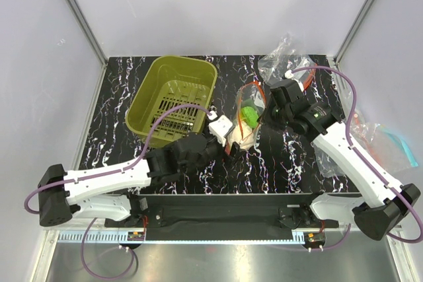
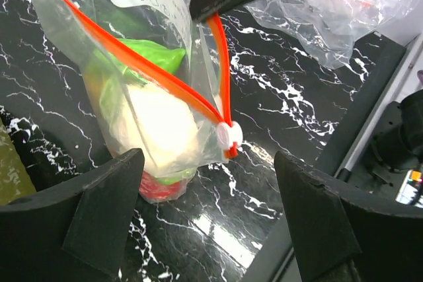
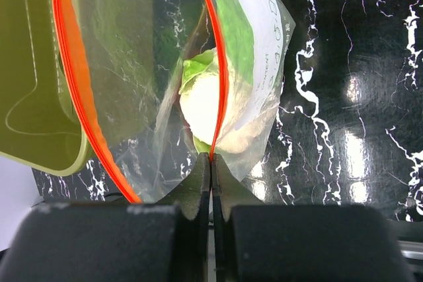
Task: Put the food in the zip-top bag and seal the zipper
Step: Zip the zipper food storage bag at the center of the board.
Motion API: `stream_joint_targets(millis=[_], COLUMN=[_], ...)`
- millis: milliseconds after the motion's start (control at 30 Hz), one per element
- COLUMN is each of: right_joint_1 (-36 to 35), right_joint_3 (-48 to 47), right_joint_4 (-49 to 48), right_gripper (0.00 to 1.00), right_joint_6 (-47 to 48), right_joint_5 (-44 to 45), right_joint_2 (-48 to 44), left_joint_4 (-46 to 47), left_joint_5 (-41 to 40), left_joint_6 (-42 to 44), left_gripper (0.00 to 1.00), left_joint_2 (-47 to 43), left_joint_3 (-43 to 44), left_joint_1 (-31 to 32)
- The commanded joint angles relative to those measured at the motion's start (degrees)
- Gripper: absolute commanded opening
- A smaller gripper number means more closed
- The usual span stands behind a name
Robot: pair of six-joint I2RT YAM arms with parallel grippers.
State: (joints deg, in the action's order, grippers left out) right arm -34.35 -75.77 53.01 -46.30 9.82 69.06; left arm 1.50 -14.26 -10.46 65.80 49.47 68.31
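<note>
The zip-top bag (image 1: 248, 120) lies mid-table, holding a white cauliflower (image 2: 158, 130), green leafy pieces (image 2: 155, 54) and a red tomato (image 2: 158, 189). Its mouth gapes: the two red zipper strips (image 3: 221, 64) stand apart and meet at a white slider (image 2: 229, 137). My right gripper (image 3: 211, 158) is shut partway along one red zipper strip, and it also shows in the top view (image 1: 268, 113). My left gripper (image 2: 208, 216) is open and empty, its fingers (image 2: 106, 209) on either side just short of the slider. It sits at the bag's near end in the top view (image 1: 221, 135).
The olive-green slotted basket (image 1: 173, 100) stands left of the bag, close to its open mouth (image 3: 26, 64). Crumpled clear bags (image 1: 284, 64) lie at the back right. A bag with a light-blue strip (image 1: 390, 140) lies at the right edge.
</note>
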Motion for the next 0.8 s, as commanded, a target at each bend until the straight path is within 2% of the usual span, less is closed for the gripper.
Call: stream_joint_targets(millis=[0,133,300,433,667,700,767], right_joint_1=[0.0,0.0,0.1,0.0,0.0,0.0,0.1], right_joint_3=[-3.9,-6.1,-6.9,-6.4,-6.6,-6.6,-6.8], right_joint_4=[-0.4,1.4,2.2,1.8,1.7,1.7,1.6], right_gripper=[0.0,0.0,0.0,0.0,0.0,0.0,0.0], right_joint_6=[0.1,-0.5,-0.7,-1.0,-1.4,-1.4,-1.4], right_joint_5=[0.0,-0.7,-0.3,-0.7,-0.8,-0.6,-0.6], right_joint_2=[0.4,2.0,2.8,2.2,2.2,2.3,2.2], left_joint_4=[13.4,14.3,20.2,21.1,23.0,23.5,25.8], left_joint_5=[-2.1,-2.9,-5.3,-9.2,-8.0,-8.5,-9.9], left_joint_6=[3.1,2.8,2.7,2.5,3.9,3.5,2.5], left_gripper=[0.84,0.83,0.8,0.77,0.72,0.7,0.6], left_joint_2=[-0.7,1.2,2.3,4.8,11.2,11.5,12.0], left_joint_3=[-3.6,-4.1,-7.3,-6.4,-3.6,-3.7,-4.8], left_joint_1=[0.3,0.3,0.3,0.3,0.3,0.4,0.5])
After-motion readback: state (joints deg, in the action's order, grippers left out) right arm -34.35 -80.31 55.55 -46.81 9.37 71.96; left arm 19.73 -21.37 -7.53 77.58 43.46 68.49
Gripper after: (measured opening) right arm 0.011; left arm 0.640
